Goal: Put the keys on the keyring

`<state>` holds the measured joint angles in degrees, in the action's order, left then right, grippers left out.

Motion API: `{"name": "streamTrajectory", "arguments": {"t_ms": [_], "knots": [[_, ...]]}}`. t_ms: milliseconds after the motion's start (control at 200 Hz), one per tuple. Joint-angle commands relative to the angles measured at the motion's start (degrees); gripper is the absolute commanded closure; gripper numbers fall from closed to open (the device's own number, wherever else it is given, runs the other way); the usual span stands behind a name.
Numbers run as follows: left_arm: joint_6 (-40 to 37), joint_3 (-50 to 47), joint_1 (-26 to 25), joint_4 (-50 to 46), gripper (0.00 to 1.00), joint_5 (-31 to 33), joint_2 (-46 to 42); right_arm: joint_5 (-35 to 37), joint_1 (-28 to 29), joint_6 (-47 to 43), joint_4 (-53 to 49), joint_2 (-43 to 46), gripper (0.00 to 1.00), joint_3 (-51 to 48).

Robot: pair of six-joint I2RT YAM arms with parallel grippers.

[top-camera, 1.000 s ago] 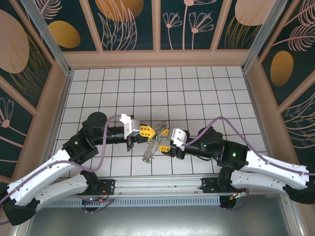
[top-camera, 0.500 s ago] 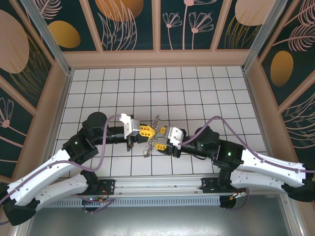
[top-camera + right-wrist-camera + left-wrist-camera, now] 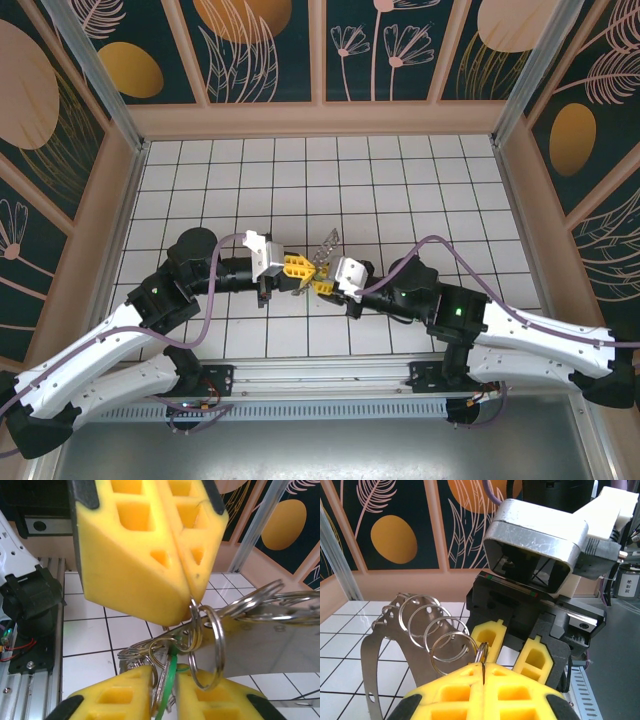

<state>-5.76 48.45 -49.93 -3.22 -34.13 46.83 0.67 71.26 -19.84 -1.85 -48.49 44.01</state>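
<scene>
Left hand (image 3: 482,672) clamped on 1 small ring of the keyring (image 3: 370,665), raised above the counter (image 3: 400,180). Right hand (image 3: 166,674) narrow, pinching the green key (image 3: 170,680) just below. Hold left rigid and work the key's loop into the ring's split slowly.

You have no words, brand marks or numbers you can read here. The nearest thing is a pale label (image 3: 626,584) on a small grey canister (image 3: 626,570) at the right edge of your left wrist view. Its print is too small to make out.
</scene>
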Motion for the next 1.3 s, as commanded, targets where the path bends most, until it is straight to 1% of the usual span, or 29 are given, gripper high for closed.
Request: {"name": "streamTrajectory", "arguments": {"t_ms": [0,70,395,521,776,871,986,1066,1171,1296], "knots": [[0.7,1.7,-0.4,2.9,1.00,-1.3,-1.6,3.2,0.3,-0.6,1.5,-0.4,0.92,0.8],[0.7,1.7,-0.4,2.7,1.00,-0.6,-1.5,4.5,0.3,-0.6,0.2,-0.3,1.00,1.4],[0.4,-1.0,-0.4,2.8,1.00,6.5,-2.8,7.7,0.4,-1.3,-7.3,3.6,1.00,3.8],[0.1,-1.7,-0.4,2.6,1.00,9.3,-2.8,9.4,0.7,-1.9,-10.4,2.5,1.00,5.9],[0.5,-4.0,-0.4,3.6,1.00,10.6,-2.0,12.9,2.2,-3.8,-13.6,-2.2,1.00,9.8],[1.2,-5.2,-0.4,4.5,0.87,10.4,-2.3,15.1,2.5,-4.5,-14.9,-4.2,1.00,11.6],[2.6,-7.3,-0.4,5.7,0.70,12.0,-3.8,18.7,2.5,-5.0,-17.8,-7.4,1.00,14.7],[4.0,-9.7,-0.4,7.2,0.62,13.1,-5.5,20.2,2.3,-5.1,-20.3,-9.8,1.00,17.2],[5.6,-12.9,-0.4,9.1,0.60,15.2,-8.4,20.4,1.7,-5.1,-23.1,-12.2,1.00,20.1],[6.9,-14.6,-0.4,9.1,0.59,21.2,-12.2,20.9,1.0,-5.8,-26.5,-14.5,1.00,24.1]]}}
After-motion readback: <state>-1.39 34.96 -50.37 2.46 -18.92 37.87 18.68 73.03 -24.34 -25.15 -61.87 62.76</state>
